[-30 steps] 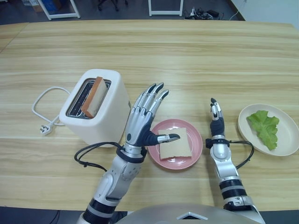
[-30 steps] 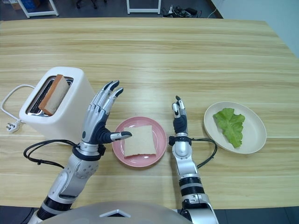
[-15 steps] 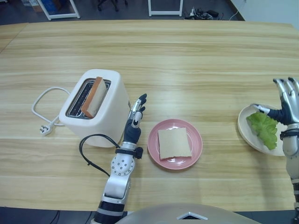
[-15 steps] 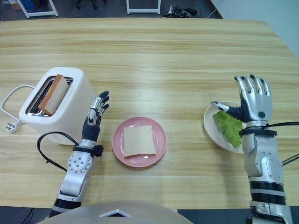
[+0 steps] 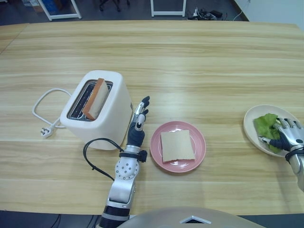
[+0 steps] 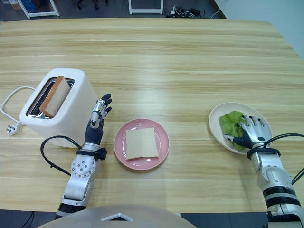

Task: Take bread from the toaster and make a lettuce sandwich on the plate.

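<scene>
A white toaster (image 5: 97, 111) stands at the left with one brown-crusted bread slice (image 5: 95, 98) sticking out of its slot. A pink plate (image 5: 154, 147) in the middle carries a single bread slice (image 5: 177, 146). My left hand (image 5: 137, 121) stands edge-on between the toaster and the pink plate, fingers straight, holding nothing. At the right, a green lettuce leaf (image 6: 230, 121) lies in a cream plate (image 6: 217, 113). My right hand (image 6: 251, 131) rests low on the leaf's near side, fingers spread over it and thumb out to the left, not closed around it.
The toaster's white cord and plug (image 5: 46, 132) trail off to the left on the wooden table (image 5: 190, 61). Black cables loop from both wrists near the front edge. The far half of the table is bare wood.
My right hand swung from beside the pink plate to the cream plate, then dropped onto the lettuce. My left hand pulled back from over the pink plate and turned edge-on beside the toaster.
</scene>
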